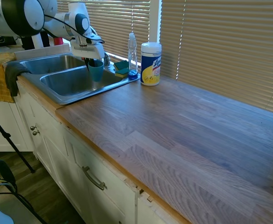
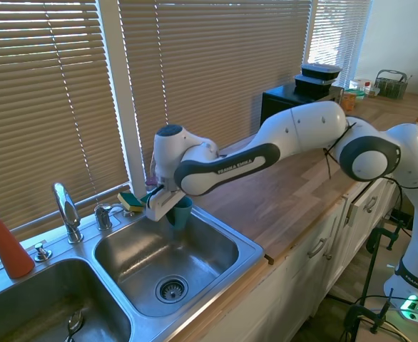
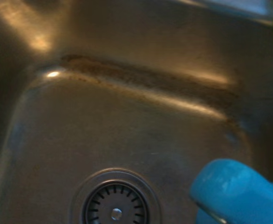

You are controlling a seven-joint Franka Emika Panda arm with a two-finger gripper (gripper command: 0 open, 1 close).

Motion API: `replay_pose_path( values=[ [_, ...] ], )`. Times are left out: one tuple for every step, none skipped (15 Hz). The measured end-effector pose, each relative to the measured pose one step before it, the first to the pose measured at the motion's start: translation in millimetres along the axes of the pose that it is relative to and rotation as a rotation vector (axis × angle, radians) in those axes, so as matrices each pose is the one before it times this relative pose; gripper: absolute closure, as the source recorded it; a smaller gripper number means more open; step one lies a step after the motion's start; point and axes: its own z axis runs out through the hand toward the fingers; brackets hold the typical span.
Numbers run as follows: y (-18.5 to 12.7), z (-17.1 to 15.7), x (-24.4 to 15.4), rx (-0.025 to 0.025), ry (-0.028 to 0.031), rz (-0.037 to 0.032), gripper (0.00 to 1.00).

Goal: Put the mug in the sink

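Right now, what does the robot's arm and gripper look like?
The arm is glossy white with rounded segments and dark grey-black joint bands; one band carries white "FRANKA EMIKA" lettering. A thin black cable runs along it. The gripper is a white boxy block with short dark fingers.

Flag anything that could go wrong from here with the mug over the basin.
1. The mug hangs in the hand well above the floor of the sink; released here, it would likely drop, bounce or tip on the steel.
2. It sits close to the back wall of the basin, beside the sponge on the rim; lowering straight down might scrape that wall.
3. The drain lies nearby below; a mug landing on its edge may settle tilted.
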Motion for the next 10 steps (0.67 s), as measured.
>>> replay_pose_path(
  values=[
    [-9.29, 13.17, -6.45, 0.00401, -0.00522, 0.00027, 1.00],
    [-8.00, 12.07, -5.50, 0.00198, -0.00397, 0.00079, 1.00],
    [-12.46, 12.24, -1.36, 0.00727, 0.00022, 0.00932, 1.00],
    [-2.82, -1.84, 0.48, -0.00467, -0.00153, 0.00185, 1.00],
    [-3.52, 6.35, -1.60, -0.00050, -0.00149, 0.00632, 1.00],
    [-2.91, 15.48, -4.16, -0.00455, -0.00324, 0.01454, 1.00],
    [-1.99, 21.75, -6.40, -0.01064, -0.00550, 0.01428, 1.00],
    [-0.59, 22.74, -5.75, -0.01251, -0.00543, 0.01243, 1.00],
    [0.12, 19.02, -3.59, -0.00966, -0.00316, 0.01518, 1.00],
    [0.64, 15.37, -0.76, -0.00654, -0.00133, 0.01576, 1.00]
  ],
)
